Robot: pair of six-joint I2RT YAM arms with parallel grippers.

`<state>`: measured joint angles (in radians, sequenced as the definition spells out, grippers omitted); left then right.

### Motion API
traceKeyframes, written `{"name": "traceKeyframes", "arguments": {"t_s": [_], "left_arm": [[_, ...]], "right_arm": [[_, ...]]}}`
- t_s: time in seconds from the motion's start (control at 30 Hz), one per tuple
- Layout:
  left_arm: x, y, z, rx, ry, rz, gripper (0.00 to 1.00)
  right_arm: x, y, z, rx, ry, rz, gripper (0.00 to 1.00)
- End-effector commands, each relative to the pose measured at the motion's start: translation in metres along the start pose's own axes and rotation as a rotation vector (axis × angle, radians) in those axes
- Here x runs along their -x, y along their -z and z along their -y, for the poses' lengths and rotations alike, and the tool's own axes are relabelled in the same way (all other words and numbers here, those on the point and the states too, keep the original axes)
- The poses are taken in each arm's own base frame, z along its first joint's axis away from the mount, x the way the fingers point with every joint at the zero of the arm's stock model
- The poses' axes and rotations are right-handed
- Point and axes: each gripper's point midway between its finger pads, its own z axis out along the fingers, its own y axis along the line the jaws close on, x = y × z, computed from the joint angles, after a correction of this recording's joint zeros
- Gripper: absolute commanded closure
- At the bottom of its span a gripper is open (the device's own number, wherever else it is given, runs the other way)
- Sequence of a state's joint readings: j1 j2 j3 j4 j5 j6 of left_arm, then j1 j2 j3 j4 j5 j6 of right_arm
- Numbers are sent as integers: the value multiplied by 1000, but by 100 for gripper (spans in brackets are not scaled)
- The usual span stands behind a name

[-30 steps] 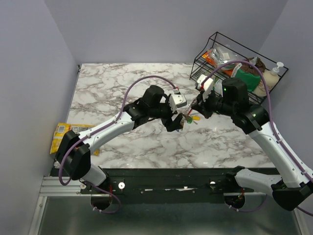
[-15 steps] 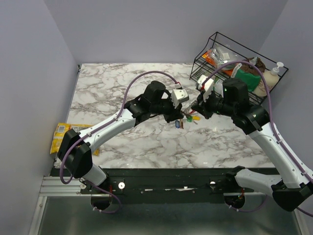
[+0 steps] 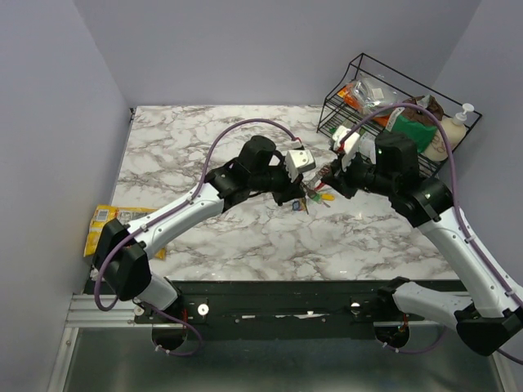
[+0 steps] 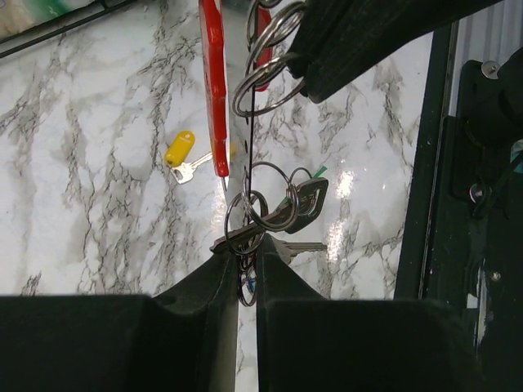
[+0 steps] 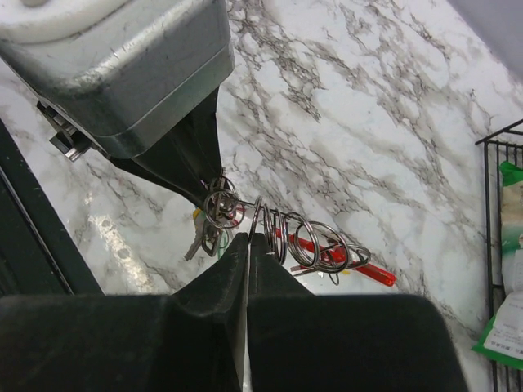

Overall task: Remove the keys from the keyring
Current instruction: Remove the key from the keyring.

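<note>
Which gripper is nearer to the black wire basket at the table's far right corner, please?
Right. The right gripper sits just left of the wire basket's front corner; the left gripper is farther left, beyond the keyring.

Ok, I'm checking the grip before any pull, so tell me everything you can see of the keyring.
The keyring is a long curved clip, one strip bright red and the other grey metal, carrying several steel split rings. It is held clear of the marble table, stretched between the two arms. The right claw grips it at the rings, and the left claw pinches the keys hanging at its other end.
</note>
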<state>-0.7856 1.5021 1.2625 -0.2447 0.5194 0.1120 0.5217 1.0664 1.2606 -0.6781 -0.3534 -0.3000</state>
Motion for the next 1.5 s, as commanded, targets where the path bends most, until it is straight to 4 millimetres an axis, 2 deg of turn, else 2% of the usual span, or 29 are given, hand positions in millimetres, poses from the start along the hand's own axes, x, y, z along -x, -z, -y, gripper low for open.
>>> {"name": "traceKeyframes", "arguments": {"t_s": [0.0,0.07,0.13,0.23,0.37,0.4,0.53,0.73,0.9,1.2,1.47], "left_arm": [[21,19,-3,56,-47,39,98],[22,23,-3,62,-55,40,98],[25,26,-3,73,-62,47,98],[27,29,-2,75,-66,51,98],[30,32,-1,76,-68,57,98],[32,33,-1,78,-71,61,98],[38,36,1,77,-63,73,98],[44,37,3,70,-47,85,98],[49,38,4,65,-34,99,98],[53,36,1,65,-15,106,98],[55,35,-2,67,-3,113,98]], "right_arm": [[5,8,5,-32,44,29,80],[3,11,5,-34,56,32,62],[7,18,2,-30,81,55,52],[11,28,-6,-3,115,88,48],[7,32,-25,92,130,103,48],[7,32,-38,162,135,117,48],[-7,19,-59,302,95,103,49],[-10,0,-63,358,51,120,54],[-13,-17,-50,298,37,139,55],[-10,-21,-57,329,-1,188,57],[-8,-22,-53,310,-37,225,65]]}}
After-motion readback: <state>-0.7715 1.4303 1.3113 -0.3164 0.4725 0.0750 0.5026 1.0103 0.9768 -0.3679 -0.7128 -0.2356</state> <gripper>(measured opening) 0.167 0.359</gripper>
